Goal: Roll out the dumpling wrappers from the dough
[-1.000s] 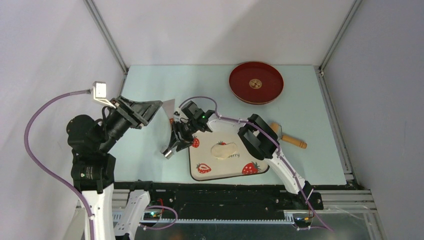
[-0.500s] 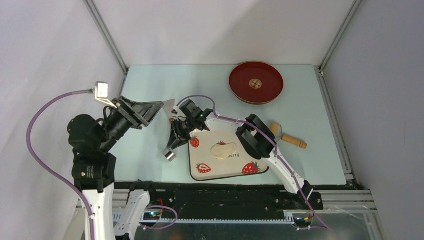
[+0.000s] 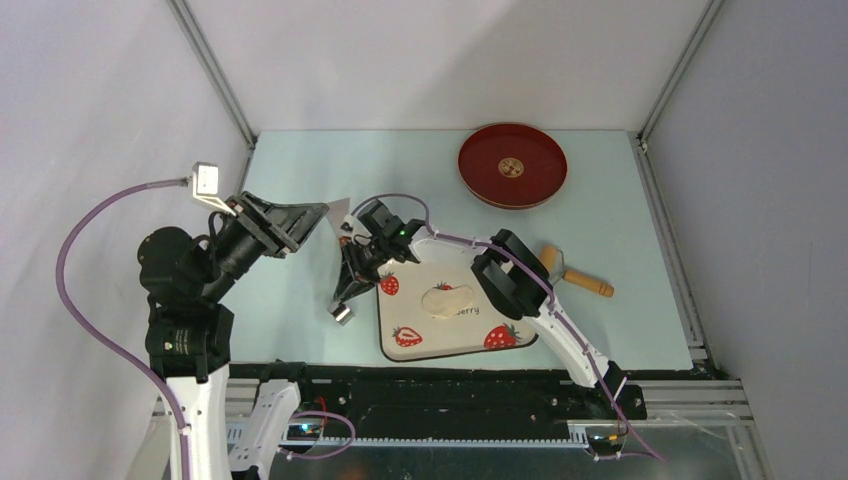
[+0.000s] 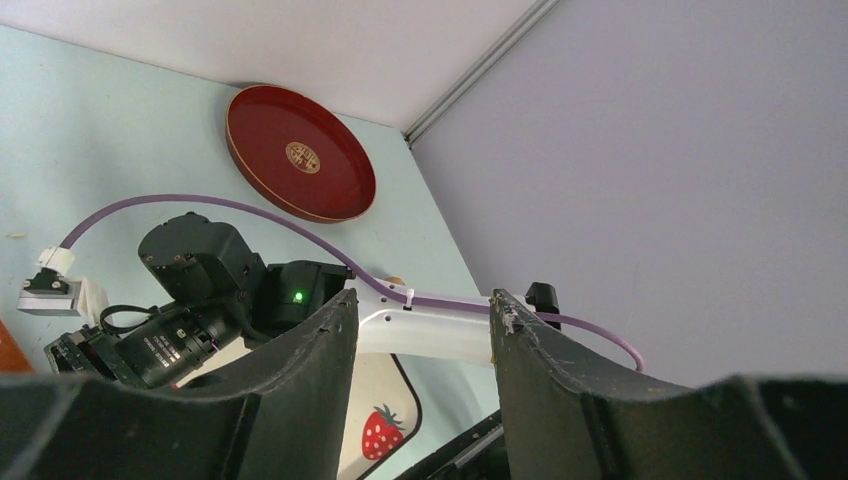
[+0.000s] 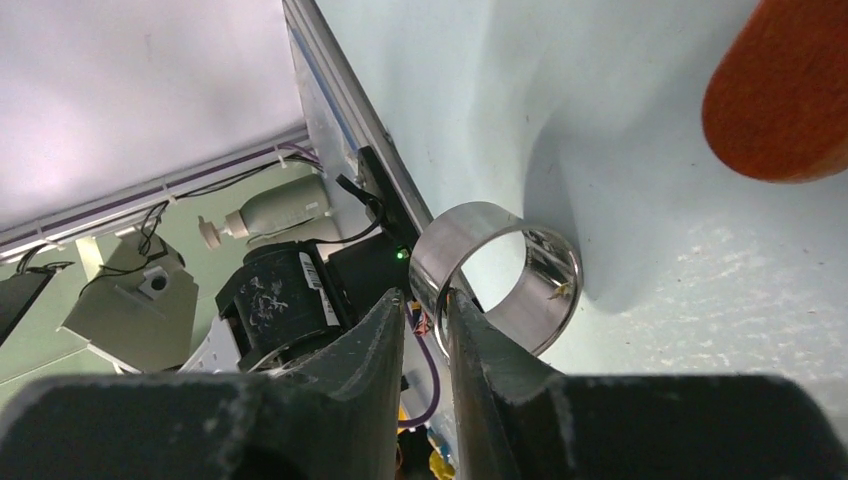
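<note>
The small steel ring cutter [image 3: 342,314] sits in the right jaws; right of them, the cream-white dough lump [image 3: 447,298] lies on the square strawberry-patterned plate [image 3: 440,336].

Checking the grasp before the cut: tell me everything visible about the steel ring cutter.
The ring cutter is a short, thin-walled band of polished, mirror-like metal, open at both ends, with nothing inside. It is tilted, its opening toward the wrist camera. The right gripper is still closing on its wall, one finger inside, one outside. From above it hangs just left of the strawberry plate, low over the table; whether its rim touches the table cannot be told.
</note>
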Controlling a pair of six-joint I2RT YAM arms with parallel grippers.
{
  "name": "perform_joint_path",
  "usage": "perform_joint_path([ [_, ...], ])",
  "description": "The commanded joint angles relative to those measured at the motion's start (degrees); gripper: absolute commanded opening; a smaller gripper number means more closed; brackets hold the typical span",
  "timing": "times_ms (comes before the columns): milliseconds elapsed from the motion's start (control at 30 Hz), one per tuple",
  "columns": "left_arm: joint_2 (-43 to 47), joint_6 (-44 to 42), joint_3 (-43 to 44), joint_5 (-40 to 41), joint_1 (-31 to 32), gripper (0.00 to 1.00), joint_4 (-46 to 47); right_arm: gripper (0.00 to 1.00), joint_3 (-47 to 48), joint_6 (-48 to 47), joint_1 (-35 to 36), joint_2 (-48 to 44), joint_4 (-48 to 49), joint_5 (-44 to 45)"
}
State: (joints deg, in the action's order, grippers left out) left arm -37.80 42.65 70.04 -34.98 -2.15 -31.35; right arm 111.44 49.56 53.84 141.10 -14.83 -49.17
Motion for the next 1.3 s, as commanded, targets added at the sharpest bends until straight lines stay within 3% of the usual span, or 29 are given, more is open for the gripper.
perform_joint_path([
  [0, -0.29, -0.2, 0.12, -1.42, 0.35, 0.56, 1.27, 0.26, 0.71, 1.41, 0.42, 1.01, 1.7, -2.49],
  [267, -0.41, -0.38, 0.77, -1.56, 0.32, 0.56, 1.26, 0.2, 1.53, 0.06, 0.55, 1.51, -0.77, -2.5],
  [533, 0.09, -0.6, 0.22, -1.37, 0.39, 0.56, 1.21, 0.27, 1.16, -2.21, 0.82, 1.16, -3.65, -2.23],
  [633, 0.05, -0.56, -0.03, -1.34, 0.36, 0.56, 1.21, 0.18, -0.02, -0.64, 0.82, 0.88, -0.66, -3.93],
  [733, 0.14, -0.75, 0.08, -1.4, 0.39, 0.57, 1.26, 0.0, -0.77, 1.25, 0.93, 0.8, 2.42, -5.53],
  [867, 0.16, -0.82, -0.06, -1.4, 0.31, 0.58, 1.26, 0.0, -1.35, 1.26, 1.01, -0.24, 3.2, -5.28],
  [1067, 0.87, -1.22, -1.52, -0.7, 0.3, 0.58, 1.13, 0.0, -3.97, -2.41, -0.17, -8.5, -0.77, -0.2],
  [1267, 1.52, -1.17, -5.02, 1.76, 0.29, 0.61, 0.53, 0.0, -9.45, -8.18, -2.59, -20.86, -6.85, 10.36],
])
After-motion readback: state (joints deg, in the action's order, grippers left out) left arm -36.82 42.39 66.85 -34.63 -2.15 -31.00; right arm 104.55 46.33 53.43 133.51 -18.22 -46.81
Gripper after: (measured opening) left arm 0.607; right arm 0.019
